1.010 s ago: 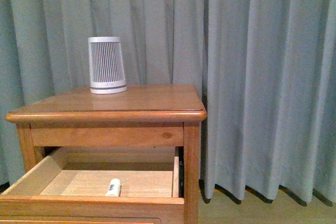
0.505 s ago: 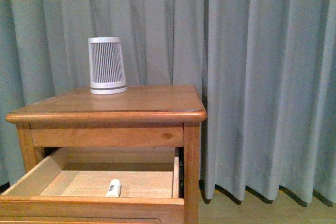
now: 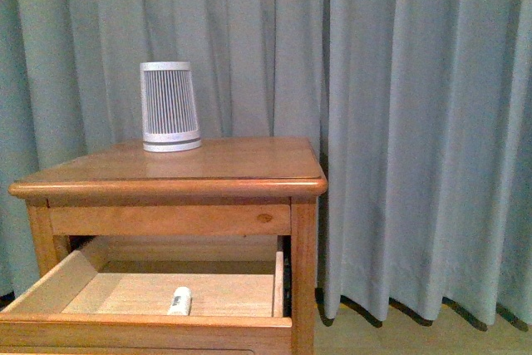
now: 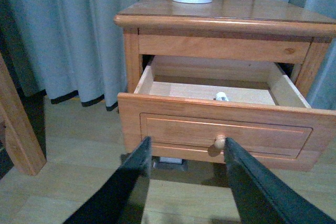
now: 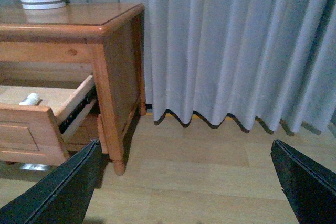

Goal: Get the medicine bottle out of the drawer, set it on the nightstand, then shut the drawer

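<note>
The front camera sits close to the nightstand (image 3: 233, 164), facing it about level with its top, with the curtain (image 3: 416, 122) behind. The left wrist camera looks from further back, angled down at the open drawer (image 4: 226, 129). The right wrist camera is off to the nightstand's right, facing mostly curtain and floor (image 5: 210, 182). All three share the drawer and, seemingly, the bottle (image 3: 179, 299), which is only a pale speck in the wrist views.

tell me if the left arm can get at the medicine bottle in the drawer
Probably yes. The drawer stands open, the medicine bottle lies uncovered near its front, and the left arm's fingers are spread before it. They must rise over the drawer's front first.
</note>
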Robot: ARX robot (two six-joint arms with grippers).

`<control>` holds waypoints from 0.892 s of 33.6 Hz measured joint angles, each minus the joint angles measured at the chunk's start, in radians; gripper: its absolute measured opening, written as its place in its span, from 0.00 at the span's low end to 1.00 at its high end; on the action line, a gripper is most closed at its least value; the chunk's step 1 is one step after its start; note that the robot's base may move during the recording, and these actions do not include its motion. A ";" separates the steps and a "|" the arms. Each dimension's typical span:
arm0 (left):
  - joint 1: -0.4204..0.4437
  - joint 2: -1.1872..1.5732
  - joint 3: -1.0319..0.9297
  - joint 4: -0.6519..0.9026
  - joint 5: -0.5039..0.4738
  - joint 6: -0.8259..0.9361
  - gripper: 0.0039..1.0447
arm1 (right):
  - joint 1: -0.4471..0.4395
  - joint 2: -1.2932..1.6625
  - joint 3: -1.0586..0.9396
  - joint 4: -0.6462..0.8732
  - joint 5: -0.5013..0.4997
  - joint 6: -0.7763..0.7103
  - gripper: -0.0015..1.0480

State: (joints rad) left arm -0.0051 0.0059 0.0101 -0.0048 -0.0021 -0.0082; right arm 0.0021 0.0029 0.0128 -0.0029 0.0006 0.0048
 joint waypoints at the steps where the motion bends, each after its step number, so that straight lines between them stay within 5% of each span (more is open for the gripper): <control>1: 0.000 0.000 0.000 0.000 0.000 0.000 0.52 | 0.000 0.000 0.000 0.000 0.000 0.000 0.93; 8: 0.000 0.000 0.000 0.000 0.002 0.001 0.94 | 0.000 0.000 0.000 0.000 0.003 0.000 0.93; 30: 0.000 -0.003 0.000 0.002 -0.001 0.004 0.94 | 0.000 0.001 0.000 0.001 -0.001 0.000 0.93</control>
State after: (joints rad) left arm -0.0051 0.0032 0.0101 -0.0025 -0.0029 -0.0044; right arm 0.0021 0.0036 0.0128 -0.0017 -0.0006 0.0048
